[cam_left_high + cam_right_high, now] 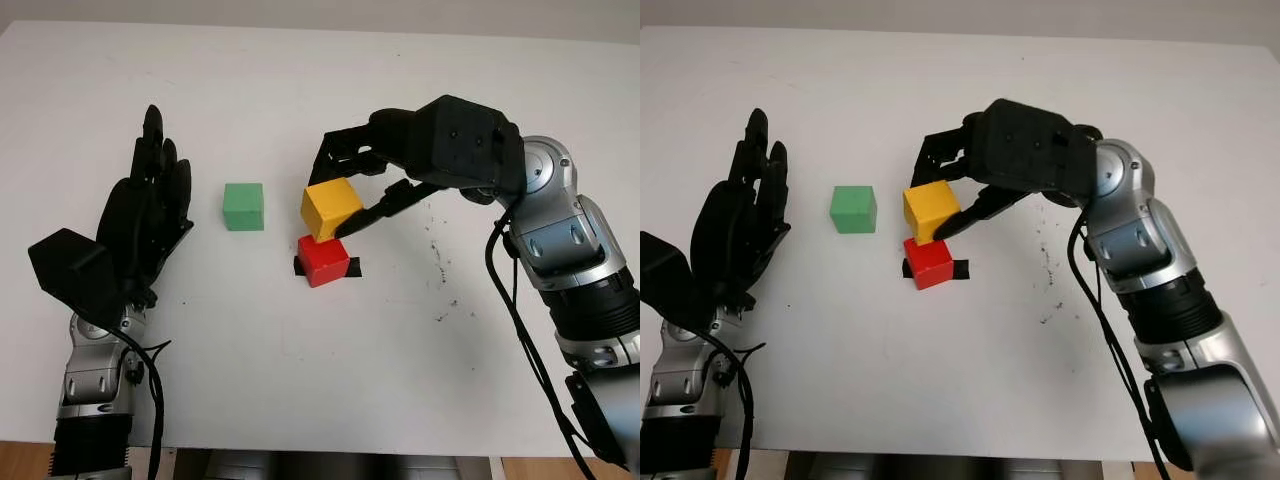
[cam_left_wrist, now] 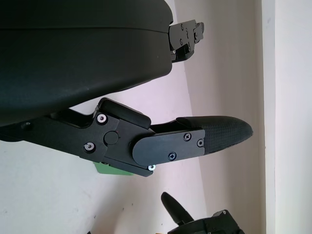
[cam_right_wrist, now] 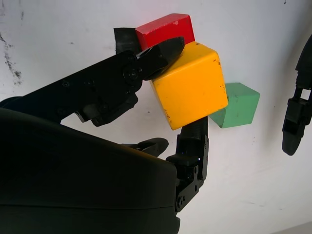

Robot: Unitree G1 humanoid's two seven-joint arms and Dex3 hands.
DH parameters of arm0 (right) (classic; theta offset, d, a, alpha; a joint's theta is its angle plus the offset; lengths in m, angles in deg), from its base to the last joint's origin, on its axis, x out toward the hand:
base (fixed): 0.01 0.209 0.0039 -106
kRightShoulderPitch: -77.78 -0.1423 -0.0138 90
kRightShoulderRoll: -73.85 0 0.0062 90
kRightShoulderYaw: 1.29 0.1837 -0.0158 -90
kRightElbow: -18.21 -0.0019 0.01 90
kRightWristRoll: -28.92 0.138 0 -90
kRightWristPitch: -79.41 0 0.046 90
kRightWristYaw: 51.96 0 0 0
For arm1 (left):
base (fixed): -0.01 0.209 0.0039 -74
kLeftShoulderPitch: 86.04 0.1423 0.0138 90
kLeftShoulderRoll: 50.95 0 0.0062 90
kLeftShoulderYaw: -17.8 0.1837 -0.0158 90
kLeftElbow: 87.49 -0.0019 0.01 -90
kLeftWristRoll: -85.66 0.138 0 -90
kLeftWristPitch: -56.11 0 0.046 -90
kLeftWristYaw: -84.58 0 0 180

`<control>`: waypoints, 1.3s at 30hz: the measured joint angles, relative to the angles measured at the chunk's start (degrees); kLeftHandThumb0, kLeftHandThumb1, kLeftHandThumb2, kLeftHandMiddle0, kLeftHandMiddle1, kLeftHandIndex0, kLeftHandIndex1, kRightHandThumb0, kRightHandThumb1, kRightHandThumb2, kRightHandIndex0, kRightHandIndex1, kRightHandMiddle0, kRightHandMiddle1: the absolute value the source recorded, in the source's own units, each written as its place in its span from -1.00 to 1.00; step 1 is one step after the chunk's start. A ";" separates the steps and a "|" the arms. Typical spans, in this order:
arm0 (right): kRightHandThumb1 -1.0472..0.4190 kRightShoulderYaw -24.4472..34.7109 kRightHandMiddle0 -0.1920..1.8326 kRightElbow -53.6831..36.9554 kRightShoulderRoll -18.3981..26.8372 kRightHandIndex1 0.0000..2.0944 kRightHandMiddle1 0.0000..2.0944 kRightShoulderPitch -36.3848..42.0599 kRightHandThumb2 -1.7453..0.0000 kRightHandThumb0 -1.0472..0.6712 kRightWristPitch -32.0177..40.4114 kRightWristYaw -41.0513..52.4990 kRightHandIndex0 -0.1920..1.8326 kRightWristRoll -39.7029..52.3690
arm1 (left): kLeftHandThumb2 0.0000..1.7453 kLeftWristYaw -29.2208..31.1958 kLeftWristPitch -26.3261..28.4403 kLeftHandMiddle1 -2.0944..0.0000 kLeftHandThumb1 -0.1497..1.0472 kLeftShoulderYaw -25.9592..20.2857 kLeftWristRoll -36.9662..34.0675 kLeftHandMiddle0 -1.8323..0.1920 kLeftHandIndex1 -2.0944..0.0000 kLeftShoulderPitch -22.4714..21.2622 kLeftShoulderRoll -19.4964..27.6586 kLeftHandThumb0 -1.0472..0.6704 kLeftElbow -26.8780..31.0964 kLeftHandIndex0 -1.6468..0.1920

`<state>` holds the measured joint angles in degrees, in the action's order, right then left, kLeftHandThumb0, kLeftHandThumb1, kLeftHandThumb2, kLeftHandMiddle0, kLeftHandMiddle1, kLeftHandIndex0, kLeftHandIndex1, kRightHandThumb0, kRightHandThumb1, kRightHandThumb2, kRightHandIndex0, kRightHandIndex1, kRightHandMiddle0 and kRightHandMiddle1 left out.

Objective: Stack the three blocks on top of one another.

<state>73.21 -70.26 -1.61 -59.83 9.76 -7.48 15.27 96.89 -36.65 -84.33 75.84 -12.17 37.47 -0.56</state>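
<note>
While our right hand's fingers [image 3: 161,51] pinch the yellow block [image 1: 331,207] from opposite sides, we hold it tilted near the middle of the head-camera frame, just above and slightly up-frame of the red block [image 1: 322,259]; whether the two touch we cannot tell. The right hand [image 1: 365,195] reaches in from the right side of the frame. We judge the step in hand to be the first placement: yellow going onto red. The next move calls for levelling the block, centring it over the red top, lowering until it sits flat, and only then letting the fingers ease off, since a tilted release could knock it aside. The red block sits on a small strip of black tape [image 1: 349,266]. The green block [image 1: 243,206] lies to the left of centre, well apart from the pair and untouched, so it is left for the last step. Our left hand [image 1: 150,215] is open and holds nothing, at the left of the frame near the green block. The table [image 1: 300,360] is white with a few dark scuff marks [image 1: 436,262] right of centre, and a pale wall runs along the top edge.
</note>
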 measured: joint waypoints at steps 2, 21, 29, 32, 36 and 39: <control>-0.82 0.00 -0.42 -0.66 0.00 -0.96 0.49 0.16 0.94 -0.33 -0.04 0.31 -0.36 0.02 | -0.36 -0.02 0.00 1.00 1.00 -0.02 0.01 1.00 1.00 0.01 0.00 -0.70 0.00 1.00; -0.83 -0.42 -0.43 -1.39 0.00 -0.96 0.50 1.26 0.93 -0.34 0.08 1.66 -0.38 0.02 | -0.36 0.02 0.00 1.00 1.00 -0.15 -0.09 1.00 1.00 0.06 0.05 -0.69 0.02 1.00; -0.83 -1.21 -0.43 -1.38 0.01 -0.97 0.51 2.24 0.94 -0.33 0.00 1.78 -0.39 -0.30 | -0.36 0.15 0.00 1.00 1.00 -0.16 -0.02 1.00 1.00 0.09 0.17 -0.69 0.03 1.00; -0.83 -1.20 -0.43 -1.38 0.01 -0.96 0.52 2.57 0.94 -0.33 -0.31 1.71 -0.39 -0.14 | -0.37 0.21 0.00 1.00 1.00 -0.16 -0.10 1.00 1.00 0.10 0.17 -0.69 0.03 1.00; -0.83 -1.07 -0.43 -1.38 0.02 -0.96 0.53 2.96 0.94 -0.33 -0.60 1.39 -0.38 0.16 | -0.37 0.20 0.03 1.00 1.00 -0.16 -0.12 1.00 1.00 0.19 0.17 -0.69 0.25 1.00; -0.82 -1.07 -0.43 -1.38 0.01 -0.96 0.54 3.12 0.94 -0.33 -0.72 1.21 -0.38 0.33 | -0.37 0.20 0.11 1.00 1.00 -0.16 -0.15 1.00 1.00 0.21 0.17 -0.69 0.33 1.00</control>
<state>72.14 -71.63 -1.60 -56.70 9.04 -6.27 15.60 97.09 -36.54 -84.49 75.68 -11.95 37.64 -0.23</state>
